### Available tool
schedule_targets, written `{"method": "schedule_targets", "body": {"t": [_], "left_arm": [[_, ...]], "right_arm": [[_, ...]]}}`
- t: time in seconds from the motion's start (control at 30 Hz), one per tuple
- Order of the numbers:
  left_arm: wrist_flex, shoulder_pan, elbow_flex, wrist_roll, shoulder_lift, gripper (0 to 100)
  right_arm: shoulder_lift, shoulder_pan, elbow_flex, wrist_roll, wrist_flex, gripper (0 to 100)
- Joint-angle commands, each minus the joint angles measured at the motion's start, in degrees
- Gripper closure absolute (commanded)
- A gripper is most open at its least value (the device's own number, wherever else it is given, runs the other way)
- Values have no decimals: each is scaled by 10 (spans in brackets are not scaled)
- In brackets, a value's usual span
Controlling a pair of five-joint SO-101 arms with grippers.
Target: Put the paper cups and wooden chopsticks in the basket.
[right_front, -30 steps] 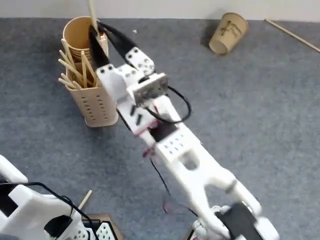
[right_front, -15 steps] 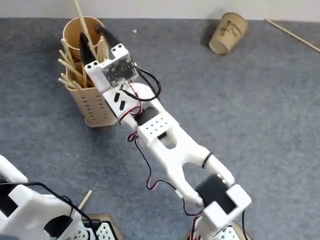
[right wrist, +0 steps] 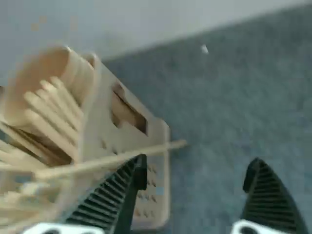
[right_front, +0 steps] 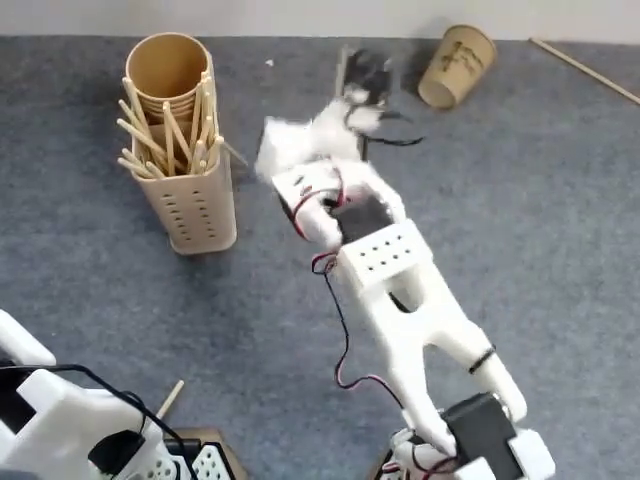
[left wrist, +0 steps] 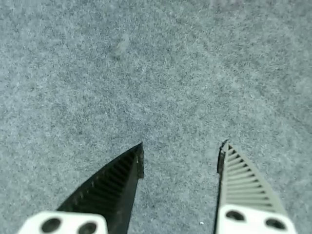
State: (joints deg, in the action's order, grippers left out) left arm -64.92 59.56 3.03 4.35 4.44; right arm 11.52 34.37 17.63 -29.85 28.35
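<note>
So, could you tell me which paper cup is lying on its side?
The loose cup on the carpet; the other cups stand nested upright inside the basket.

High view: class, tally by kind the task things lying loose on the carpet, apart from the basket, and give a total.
Paper cups: 1, lying on its side
Wooden chopsticks: 2, one at the far right, one at the near left
Total: 3
</note>
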Motion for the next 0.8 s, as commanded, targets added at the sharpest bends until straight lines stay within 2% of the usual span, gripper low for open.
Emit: {"method": "schedule_targets", "body": {"t": [0.0,0.1,0.2,0.27,0.47,0.63,0.7,0.77], "left_arm": [[4,-1,-8,-2,-17,737],[4,-2,-4,-2,-16,737],[4,0,-4,-2,-15,737],[7,1,-5,-2,-14,737],[7,-9,-5,-2,-16,737],[4,-17,-4,-2,-14,739],[4,-17,-4,-2,-15,739],[4,-15,-4,-2,-16,739]], "right_arm": [[-22,10,48,134,-25,758],[-41,26,127,222,-167,798],[-42,29,220,256,-364,803],[-41,44,280,274,-446,803],[-48,77,380,328,-570,800],[-74,84,364,385,-579,798],[-109,86,331,402,-579,770],[-154,84,290,406,-579,696]]}}
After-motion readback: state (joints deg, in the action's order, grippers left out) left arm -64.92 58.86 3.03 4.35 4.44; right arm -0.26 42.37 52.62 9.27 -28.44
